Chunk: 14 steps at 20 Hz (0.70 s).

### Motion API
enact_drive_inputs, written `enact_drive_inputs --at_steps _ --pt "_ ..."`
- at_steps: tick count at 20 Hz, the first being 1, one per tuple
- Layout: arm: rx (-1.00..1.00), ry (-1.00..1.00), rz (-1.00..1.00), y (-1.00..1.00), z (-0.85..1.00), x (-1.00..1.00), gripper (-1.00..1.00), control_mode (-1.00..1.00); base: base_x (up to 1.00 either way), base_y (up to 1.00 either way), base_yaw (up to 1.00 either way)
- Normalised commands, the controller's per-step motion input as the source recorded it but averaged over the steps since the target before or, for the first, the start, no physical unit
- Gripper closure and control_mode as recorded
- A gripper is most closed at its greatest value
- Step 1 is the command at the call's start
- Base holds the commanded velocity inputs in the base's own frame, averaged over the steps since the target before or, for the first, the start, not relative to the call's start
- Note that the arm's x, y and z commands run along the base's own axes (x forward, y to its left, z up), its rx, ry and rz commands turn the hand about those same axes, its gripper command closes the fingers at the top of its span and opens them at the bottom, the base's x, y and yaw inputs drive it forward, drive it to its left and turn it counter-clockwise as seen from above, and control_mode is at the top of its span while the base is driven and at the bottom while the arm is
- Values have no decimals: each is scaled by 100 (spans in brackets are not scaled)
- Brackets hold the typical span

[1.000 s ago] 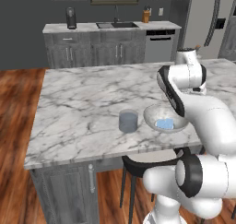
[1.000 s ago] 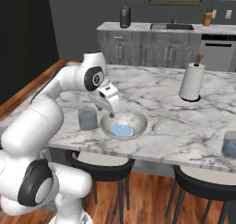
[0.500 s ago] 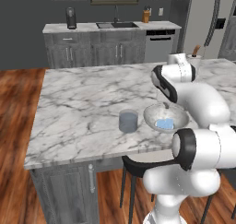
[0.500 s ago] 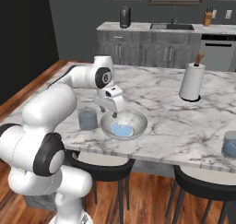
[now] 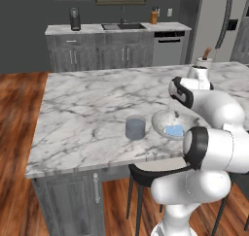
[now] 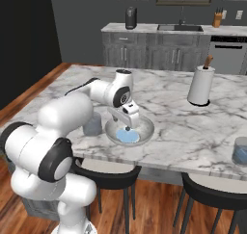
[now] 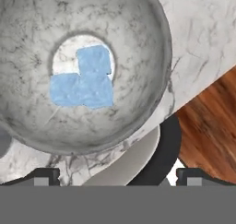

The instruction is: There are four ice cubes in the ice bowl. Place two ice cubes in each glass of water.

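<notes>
While my hand (image 6: 128, 128) hangs just over the ice bowl (image 6: 144, 133), its two dark fingertips (image 7: 46, 176) stand as far apart as they go, with nothing between them, and I see no contact with the bowl or its contents. Looking down through the hand camera, I have the ice bowl (image 7: 138, 57) under me, and the ice cubes (image 7: 85, 82) lie bunched together on its flat bottom, touching one another in a pale blue cluster; I cannot tell from that clump exactly how many there are. From the right base camera the ice cubes (image 6: 128, 137) show as a blue patch in the bowl directly below the hand. One glass of water (image 5: 135, 127) stands upright on the marble surface (image 5: 87, 104) just beside the bowl (image 5: 163, 121), on its left in the left base camera, near the front edge of the surface. From the right base camera I can see a second glass of water (image 6: 240, 151) well apart from the bowl, at the far right of the surface near its front edge. Behind the bowl a white paper towel roll (image 6: 200, 85) stands upright, and a dark stool (image 6: 108, 173) sits below the surface edge
</notes>
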Motion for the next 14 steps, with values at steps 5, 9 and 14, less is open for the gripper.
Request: enact_drive_inputs --at_steps 5,9,14 --pt "0 0 10 0 -15 18 -100 -100 0 0 0" --pt "0 0 10 -3 -14 24 -100 -100 0 0 0" --pt "0 0 7 -29 -17 14 -100 -100 0 0 0"
